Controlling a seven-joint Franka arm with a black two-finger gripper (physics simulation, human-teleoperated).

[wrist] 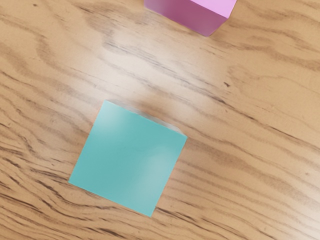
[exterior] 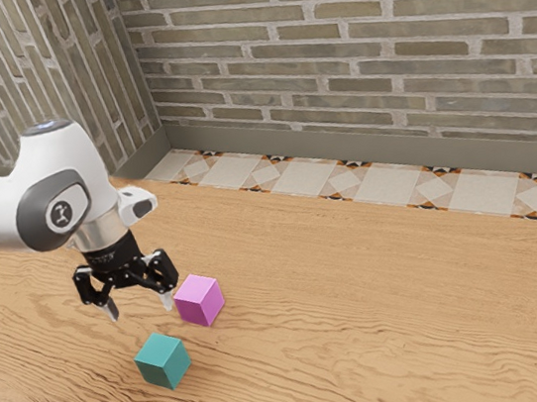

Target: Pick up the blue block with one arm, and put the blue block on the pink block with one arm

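Clearly the approach step: the gripper (exterior: 139, 300) hovers empty, fingers spread, above the blue block (exterior: 162, 361), which sits on the table (exterior: 397, 333) near the pink block (exterior: 199, 300), not touching it. Next, I judge, it must descend, align with the block's sides and close.

Edge crops pink block (wrist: 192, 12)

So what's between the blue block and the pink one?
Nothing: just bare wooden table between the blue block and pink block, seen in the wrist view.
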